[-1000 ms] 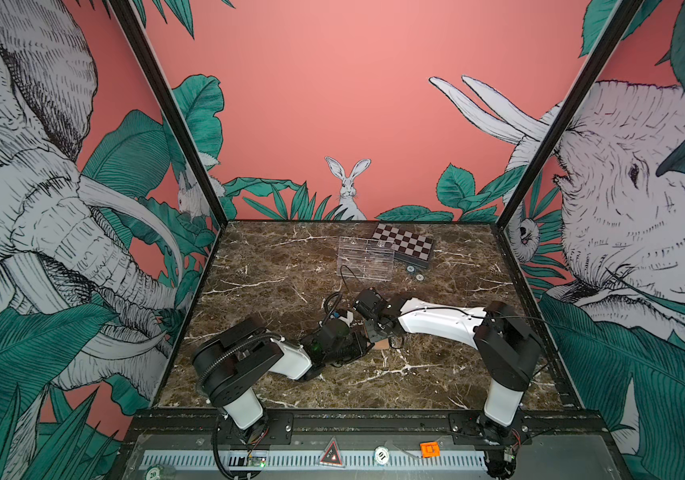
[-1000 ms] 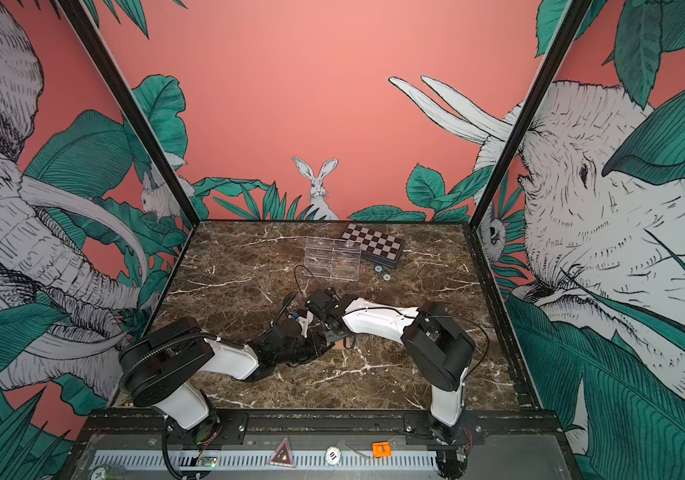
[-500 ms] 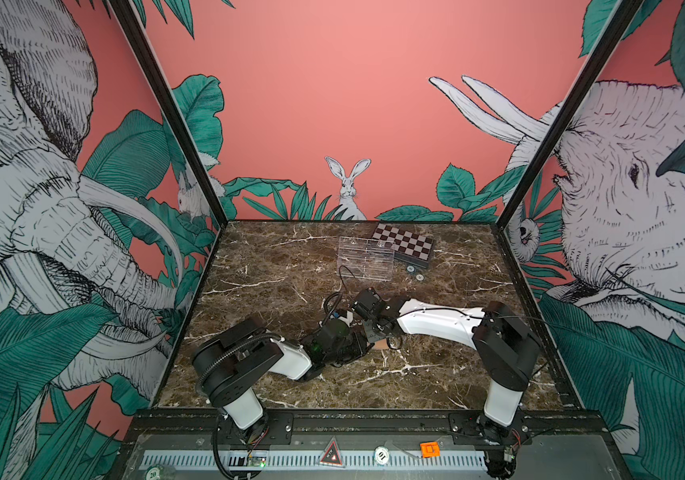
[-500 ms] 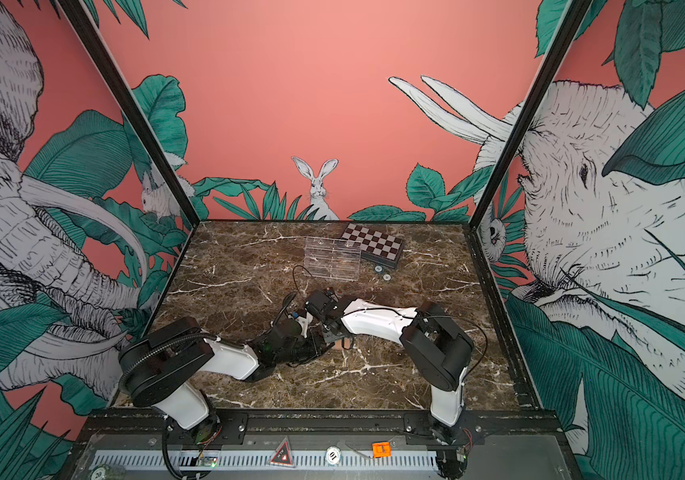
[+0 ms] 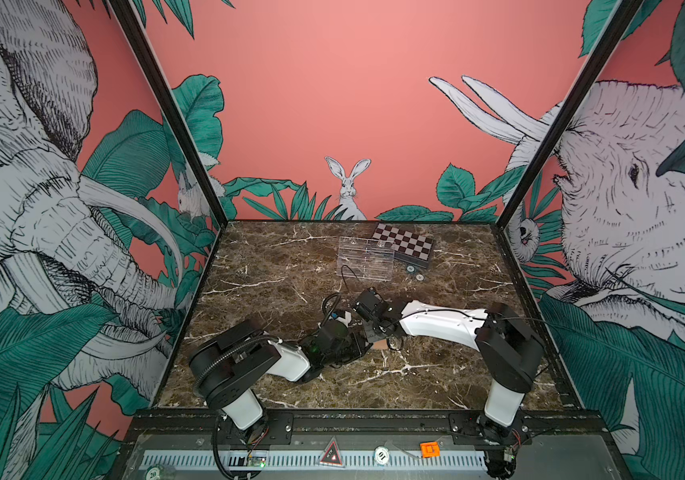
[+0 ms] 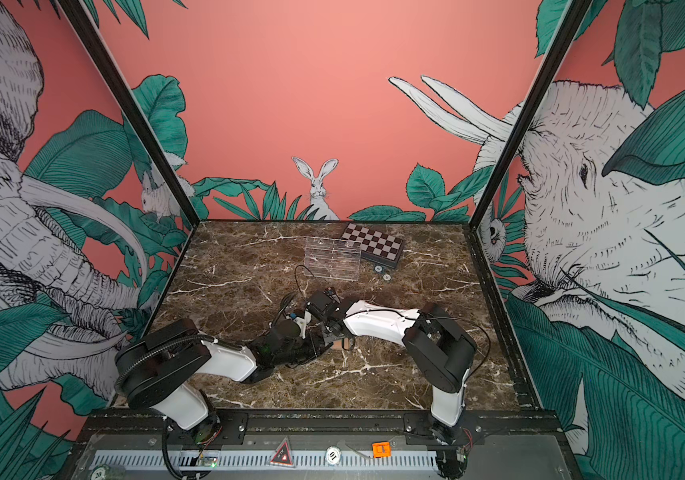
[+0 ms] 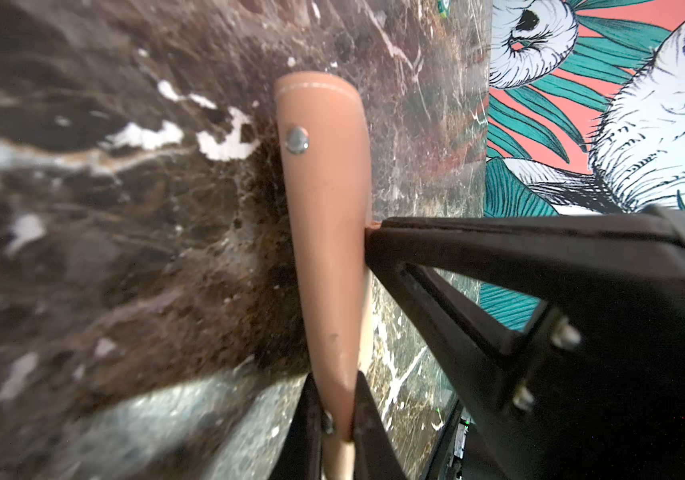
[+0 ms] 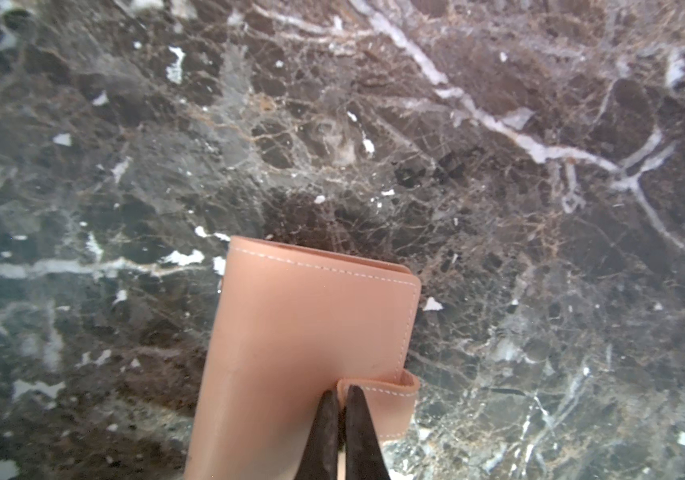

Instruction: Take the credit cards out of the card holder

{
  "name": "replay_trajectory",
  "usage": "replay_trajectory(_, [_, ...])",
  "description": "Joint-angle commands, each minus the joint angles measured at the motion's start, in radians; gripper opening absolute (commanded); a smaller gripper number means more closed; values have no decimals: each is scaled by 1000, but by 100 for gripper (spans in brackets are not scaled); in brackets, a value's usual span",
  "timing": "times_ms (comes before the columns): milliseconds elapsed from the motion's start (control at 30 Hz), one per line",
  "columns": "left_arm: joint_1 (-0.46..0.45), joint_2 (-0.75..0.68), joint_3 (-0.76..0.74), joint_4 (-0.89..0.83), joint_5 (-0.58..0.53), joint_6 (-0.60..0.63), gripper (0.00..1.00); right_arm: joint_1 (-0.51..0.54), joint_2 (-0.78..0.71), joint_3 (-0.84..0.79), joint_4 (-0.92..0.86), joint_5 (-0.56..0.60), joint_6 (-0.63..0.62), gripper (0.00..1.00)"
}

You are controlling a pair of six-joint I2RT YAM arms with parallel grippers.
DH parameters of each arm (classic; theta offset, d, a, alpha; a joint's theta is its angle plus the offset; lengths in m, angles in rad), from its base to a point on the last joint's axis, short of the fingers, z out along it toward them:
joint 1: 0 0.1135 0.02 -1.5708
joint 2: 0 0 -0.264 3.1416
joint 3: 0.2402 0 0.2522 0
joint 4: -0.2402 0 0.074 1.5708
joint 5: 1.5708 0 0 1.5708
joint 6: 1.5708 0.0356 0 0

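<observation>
Right jaws closed, apparently pinching strap (image 8: 388, 405); tan card holder (image 8: 311, 324) folded.

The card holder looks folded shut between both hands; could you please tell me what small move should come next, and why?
I would have the right hand peel the strap tab gently away, likely opening the card holder. It is folded shut, no cards show, the left hand clamps its edge, and the right hand seems shut on the tab.

Dark marble surface (image 5: 274, 266). Near its far edge stood a clear compartment tray (image 5: 365, 258), just beside a checkered box (image 5: 405, 246); two small round discs (image 5: 410, 269) lay beside the box.
</observation>
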Motion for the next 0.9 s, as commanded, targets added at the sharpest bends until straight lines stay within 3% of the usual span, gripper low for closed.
replay_trajectory(0, [-13, -44, -55, -131, -9, 1, 0, -36, 31, -74, -27, 5, 37, 0])
replay_trajectory(233, [-14, -64, -61, -157, -20, 6, 0, -88, -18, -164, 114, -114, 81, 0])
replay_trajectory(867, [-13, -81, -78, -186, -40, -4, 0, -178, -145, -320, 275, -197, 181, 0])
